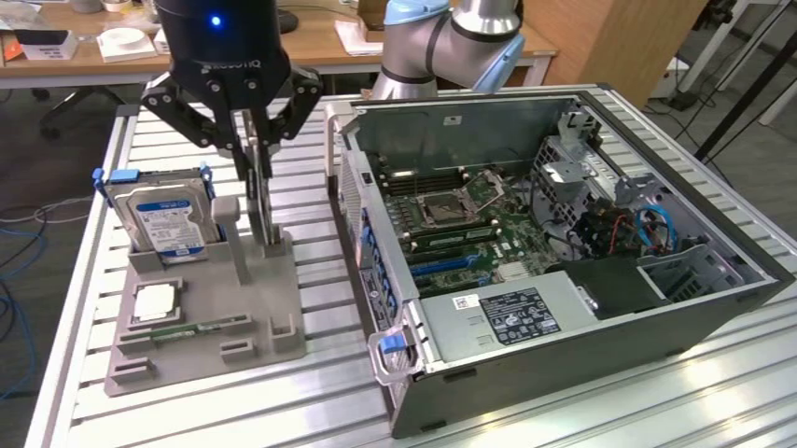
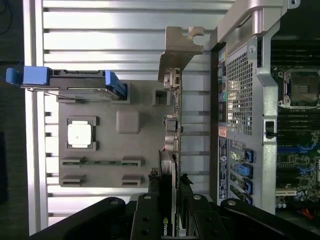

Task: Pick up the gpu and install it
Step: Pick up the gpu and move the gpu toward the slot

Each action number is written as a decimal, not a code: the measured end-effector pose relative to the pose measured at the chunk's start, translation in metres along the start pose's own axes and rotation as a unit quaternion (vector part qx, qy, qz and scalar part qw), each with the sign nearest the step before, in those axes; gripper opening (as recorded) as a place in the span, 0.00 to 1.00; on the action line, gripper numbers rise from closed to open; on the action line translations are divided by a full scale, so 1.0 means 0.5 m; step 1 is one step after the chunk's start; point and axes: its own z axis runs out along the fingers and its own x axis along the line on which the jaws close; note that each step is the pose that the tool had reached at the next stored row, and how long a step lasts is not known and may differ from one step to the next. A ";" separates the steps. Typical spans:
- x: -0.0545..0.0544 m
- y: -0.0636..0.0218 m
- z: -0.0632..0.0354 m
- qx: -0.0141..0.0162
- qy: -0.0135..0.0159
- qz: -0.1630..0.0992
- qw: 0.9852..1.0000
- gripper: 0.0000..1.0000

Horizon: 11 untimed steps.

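Observation:
The gpu (image 1: pixel 258 201) stands on edge in the grey holder (image 1: pixel 268 345), a thin card seen edge-on. From the wrist it shows as a narrow strip (image 2: pixel 173 130) with its silver end bracket (image 2: pixel 180 47) at one end and the black cooler by the fingers. My gripper (image 1: pixel 253 149) is directly above it and straddles the card's upper edge. One finger (image 2: pixel 153 200) lies on each side, easing off the card (image 2: pixel 170 177). The open computer case (image 1: pixel 734 299), with its motherboard (image 1: pixel 461 233) exposed, lies at the exterior view's right.
The holder also carries a blue-labelled hard drive (image 1: pixel 162 213) upright at the exterior view's left, a square processor (image 1: pixel 153 301) and a narrow memory stick (image 1: pixel 187 329). A slatted aluminium table (image 1: pixel 622 401) bears everything. The case wall (image 2: pixel 240 90) stands close beside the card.

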 end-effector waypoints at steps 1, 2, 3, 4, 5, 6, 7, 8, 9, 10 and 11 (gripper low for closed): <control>0.000 0.000 -0.002 0.000 0.000 0.000 1.000 0.26; 0.000 0.000 -0.003 0.000 0.000 0.000 1.000 0.26; 0.000 0.000 -0.005 0.000 0.000 0.000 1.000 0.26; 0.000 0.000 -0.006 0.000 0.000 0.000 1.000 0.26; 0.000 0.000 -0.008 0.000 0.000 0.000 1.000 0.26; 0.000 0.000 -0.009 0.000 0.000 0.000 1.000 0.26; 0.000 0.000 -0.011 0.000 0.000 0.000 1.000 0.26; 0.000 0.000 -0.012 0.000 0.000 0.000 1.000 0.26; 0.000 0.001 -0.013 0.000 0.000 0.000 1.000 0.26; 0.000 0.001 -0.015 0.000 0.000 0.000 1.000 0.26; 0.000 0.001 -0.017 0.000 0.000 0.000 1.000 0.26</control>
